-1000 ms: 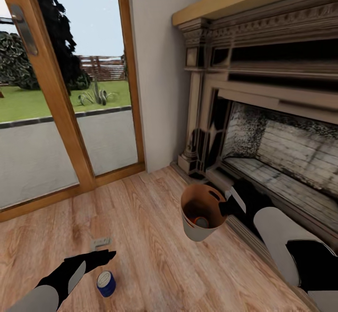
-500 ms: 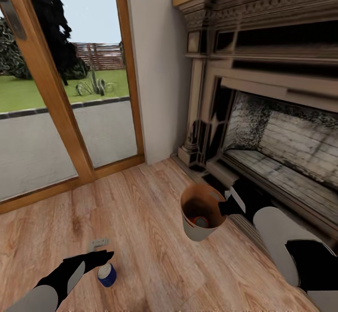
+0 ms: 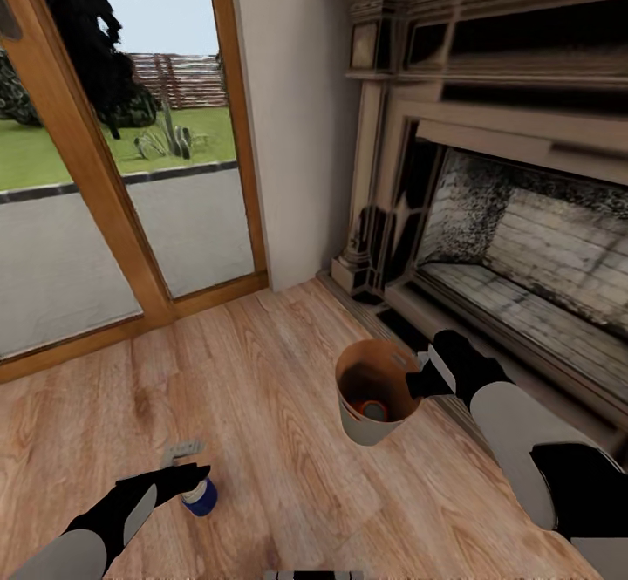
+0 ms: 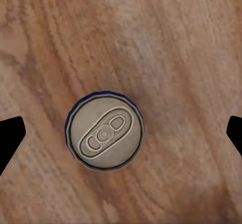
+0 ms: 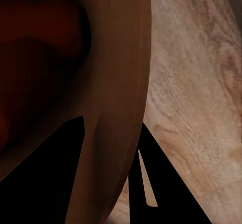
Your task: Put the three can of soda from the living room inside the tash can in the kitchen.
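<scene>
Left gripper (image 3: 194, 478): jaws wide, hanging straight over blue can (image 3: 200, 497), fingertips well apart either side of its pale lid (image 4: 105, 132). Not touching yet, lined up for a top grab.
Blue can: upright on wood floor (image 3: 279, 388), near glass door.
Right gripper (image 3: 417, 384): pinched on bin (image 3: 373, 392) rim, carrying it off floor as a catcher.
Bin: orange can (image 3: 375, 410) inside w/ room for more.
Next: prob. lower & close.
</scene>
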